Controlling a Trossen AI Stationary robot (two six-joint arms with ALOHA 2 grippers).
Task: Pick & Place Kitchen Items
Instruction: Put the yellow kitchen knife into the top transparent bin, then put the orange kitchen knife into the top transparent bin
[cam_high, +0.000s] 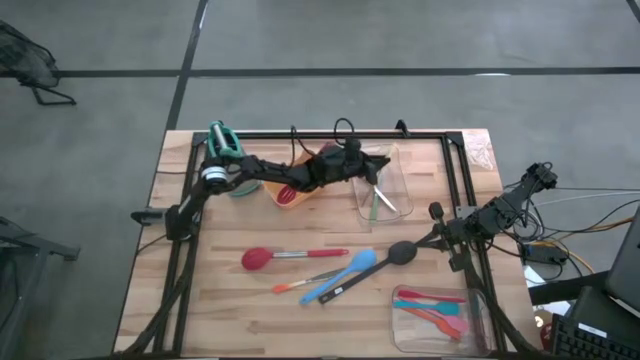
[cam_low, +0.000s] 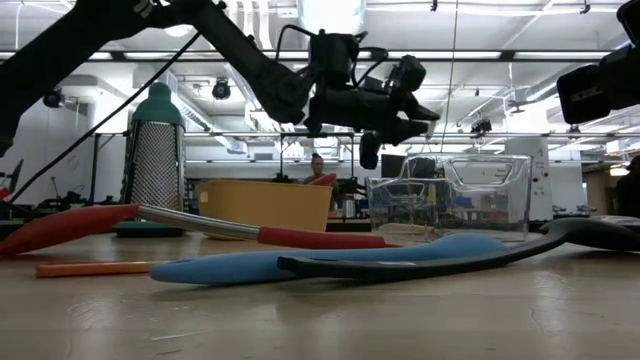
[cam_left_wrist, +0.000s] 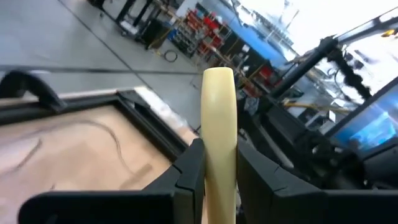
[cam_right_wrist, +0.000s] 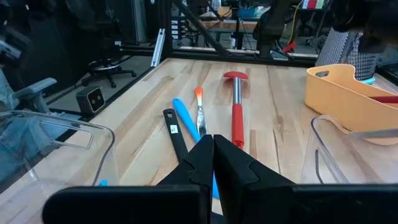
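My left gripper reaches level over the clear tray at the table's far middle, shut on a pale yellow flat utensil. In the low view it hangs above the tray. Near the table's middle lie a red spoon, a small orange-handled knife, a blue spatula and a black ladle. My right gripper rests shut by the table's right edge, beside the ladle's bowl. My left gripper pinches the pale yellow utensil between its two fingers, which bear on its two narrow sides. The rounded end sticks out forward past the fingertips, along the fingers. The gripper comes level from the table's left. The utensil is lifted clear.
An orange tub with a red utensil stands left of the clear tray, with a teal-handled grater behind it. A second clear tray with red, teal and pink utensils sits at the near right. Two thin pale sticks lie in the far tray.
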